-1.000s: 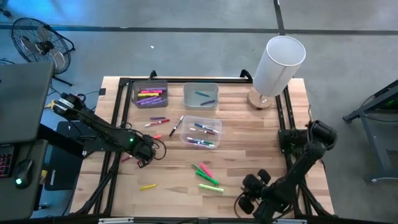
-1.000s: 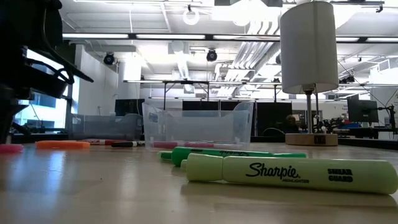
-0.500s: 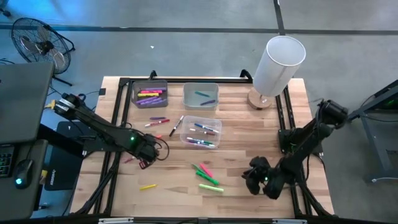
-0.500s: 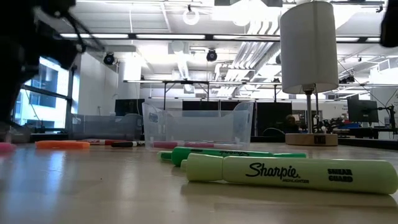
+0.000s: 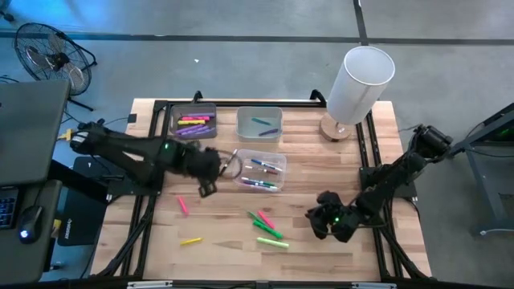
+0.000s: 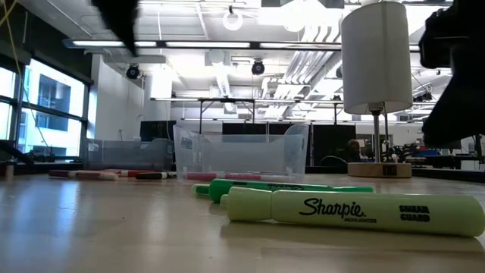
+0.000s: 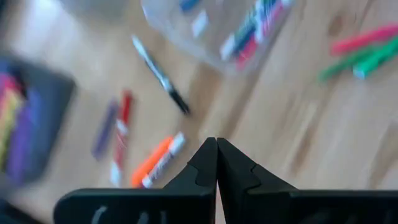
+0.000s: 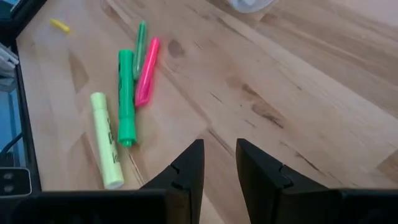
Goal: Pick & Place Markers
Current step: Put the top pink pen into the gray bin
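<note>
Markers lie loose on the wooden table: a pink one (image 5: 183, 205), a yellow one (image 5: 190, 240), and a green, pink and yellow-green cluster (image 5: 267, 226), (image 8: 126, 93). An orange marker (image 7: 155, 160), a red one (image 7: 121, 134) and a black one (image 7: 158, 78) lie under my left gripper. More markers sit in the clear bin (image 5: 259, 171) and the grey bin (image 5: 195, 122). My left gripper (image 5: 208, 185), (image 7: 216, 142) is shut with nothing in it and hangs above the table beside the clear bin. My right gripper (image 5: 321, 221), (image 8: 219, 149) is open, right of the green cluster.
A third bin (image 5: 259, 122) with blue markers stands at the far side. A lamp with a tall white shade (image 5: 357, 80) stands on a round wooden base at the far right corner. Black frame rails (image 5: 152, 144) run along the table's left and right sides.
My left gripper has risen and moved toward the far right, from beside the pink marker to the clear bin's left side, leaving the pink marker on the table. My right gripper has moved away from the near edge toward the green cluster.
</note>
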You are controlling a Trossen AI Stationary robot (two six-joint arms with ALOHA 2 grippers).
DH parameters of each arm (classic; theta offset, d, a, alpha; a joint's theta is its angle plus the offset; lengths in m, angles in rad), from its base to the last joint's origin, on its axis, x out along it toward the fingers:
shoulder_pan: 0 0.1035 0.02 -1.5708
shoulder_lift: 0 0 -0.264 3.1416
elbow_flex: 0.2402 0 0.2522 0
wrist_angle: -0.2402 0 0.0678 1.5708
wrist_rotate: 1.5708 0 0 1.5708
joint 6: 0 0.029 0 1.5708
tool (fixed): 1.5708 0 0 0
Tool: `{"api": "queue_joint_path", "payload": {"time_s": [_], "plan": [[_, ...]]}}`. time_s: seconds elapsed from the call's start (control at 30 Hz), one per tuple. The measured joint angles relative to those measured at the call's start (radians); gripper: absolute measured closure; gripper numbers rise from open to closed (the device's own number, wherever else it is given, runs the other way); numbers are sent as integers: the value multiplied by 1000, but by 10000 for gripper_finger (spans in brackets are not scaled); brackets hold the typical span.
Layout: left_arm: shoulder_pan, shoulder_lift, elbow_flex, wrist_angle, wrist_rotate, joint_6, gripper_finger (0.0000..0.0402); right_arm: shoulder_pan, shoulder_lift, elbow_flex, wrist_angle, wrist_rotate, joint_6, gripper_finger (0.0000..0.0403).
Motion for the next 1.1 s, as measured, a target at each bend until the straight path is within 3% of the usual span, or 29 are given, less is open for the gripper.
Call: {"api": "queue_joint_path", "payload": {"time_s": [0.3,0.53,0.67,0.8,0.97,1.1], "plan": [[226,207,271,113,35,496,401,-51,0,0,4,-3,5,321],[295,432,402,115,172,650,401,-97,0,0,14,7,29,321],[295,506,402,140,206,657,401,-115,0,1,35,8,30,321],[296,499,397,209,208,626,401,-116,0,1,42,10,30,321],[296,418,351,219,204,564,401,-116,0,1,43,3,31,321],[273,315,227,210,157,418,401,-116,0,1,38,-25,26,321]]}}
